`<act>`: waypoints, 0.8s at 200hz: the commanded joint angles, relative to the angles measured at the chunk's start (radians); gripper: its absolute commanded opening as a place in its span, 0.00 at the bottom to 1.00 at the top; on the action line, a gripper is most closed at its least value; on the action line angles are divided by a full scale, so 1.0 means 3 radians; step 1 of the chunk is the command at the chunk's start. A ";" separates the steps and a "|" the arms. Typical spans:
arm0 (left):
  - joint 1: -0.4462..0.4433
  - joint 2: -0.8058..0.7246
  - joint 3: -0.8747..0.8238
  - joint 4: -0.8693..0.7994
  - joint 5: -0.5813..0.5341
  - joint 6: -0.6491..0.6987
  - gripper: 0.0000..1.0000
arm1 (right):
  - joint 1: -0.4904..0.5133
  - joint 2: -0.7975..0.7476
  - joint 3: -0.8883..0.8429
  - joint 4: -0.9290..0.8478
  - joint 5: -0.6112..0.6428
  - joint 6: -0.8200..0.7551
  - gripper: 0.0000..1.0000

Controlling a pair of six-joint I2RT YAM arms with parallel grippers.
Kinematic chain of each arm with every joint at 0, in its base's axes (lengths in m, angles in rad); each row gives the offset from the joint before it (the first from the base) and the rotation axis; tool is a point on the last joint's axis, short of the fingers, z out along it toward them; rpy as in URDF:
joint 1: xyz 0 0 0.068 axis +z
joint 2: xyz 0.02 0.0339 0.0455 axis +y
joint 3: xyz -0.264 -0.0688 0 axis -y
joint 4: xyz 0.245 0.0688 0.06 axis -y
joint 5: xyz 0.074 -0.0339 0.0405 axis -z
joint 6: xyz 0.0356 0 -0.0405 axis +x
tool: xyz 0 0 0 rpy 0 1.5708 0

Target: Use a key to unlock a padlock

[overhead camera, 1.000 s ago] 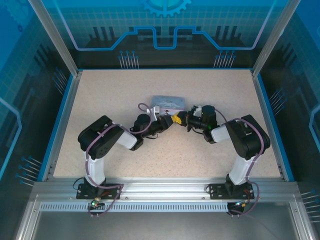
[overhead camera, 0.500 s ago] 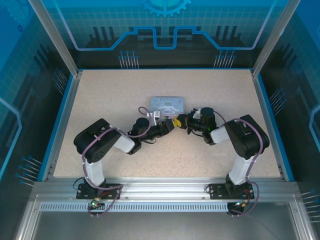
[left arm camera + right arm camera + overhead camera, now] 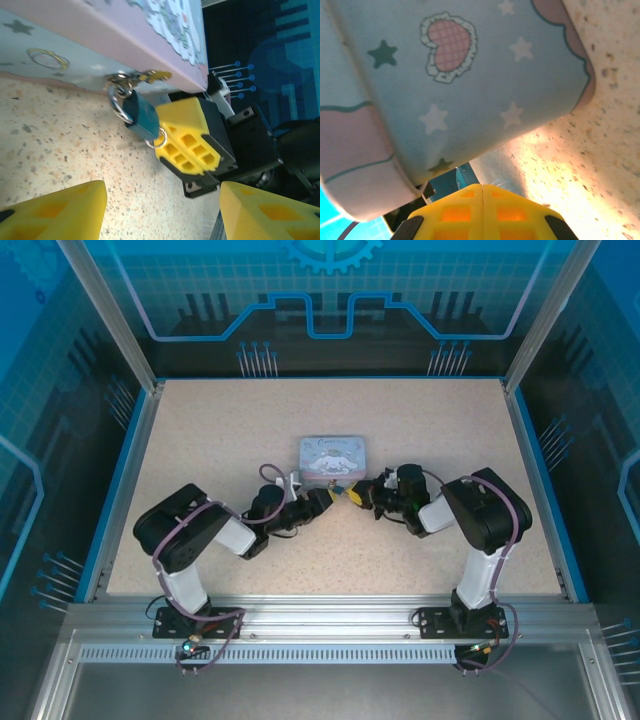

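A small teal-bodied padlock point(image 3: 141, 119) hangs by its silver shackle point(image 3: 116, 102) from the brassy clasp point(image 3: 150, 76) on the front wall of a pale blue tin box point(image 3: 333, 455). The box is printed with stars and a pink heart and sits near the middle of the speckled table point(image 3: 200, 440). The padlock's body slants down and away from the box, just above the tabletop.

The right gripper point(image 3: 482, 190) lies in front of the box's near right corner, with its yellow fingertips pressed tightly together. The left wrist camera shows those tips right at the base of the padlock, where a small metal ring point(image 3: 155, 141) sits between lock and claw. Whether a key is pinched between the closed tips cannot be told.

The left gripper point(image 3: 162, 200) faces the box from its near left side, low over the table. Its two yellow fingers point(image 3: 60, 210) are spread wide and hold nothing. It stands a little apart from the padlock, which lies in line with the gap between them.

From above, both arms fold inward from the near edge of the table. Their claws point toward each other just in front of the box, and the padlock sits between them against the box's front wall.
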 commanded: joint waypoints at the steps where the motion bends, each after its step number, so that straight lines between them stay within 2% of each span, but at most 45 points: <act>1: -0.0015 0.0197 -0.0008 0.0390 -0.0155 -0.0255 0.61 | 0.0099 0.0055 -0.0074 0.0040 0.0082 -0.0068 0.00; 52: -0.0072 0.0301 0.0037 0.0480 -0.0276 -0.0282 0.57 | 0.0208 0.0065 -0.0128 0.0117 0.0191 -0.0031 0.00; 91: -0.0088 0.0344 0.0151 0.0439 -0.0292 -0.0280 0.47 | 0.0269 0.0107 -0.0140 0.0165 0.0240 0.0003 0.00; 160: -0.0092 0.0443 0.0273 0.0348 -0.0332 -0.0276 0.35 | 0.0319 0.0121 -0.0174 0.0281 0.0287 0.0055 0.00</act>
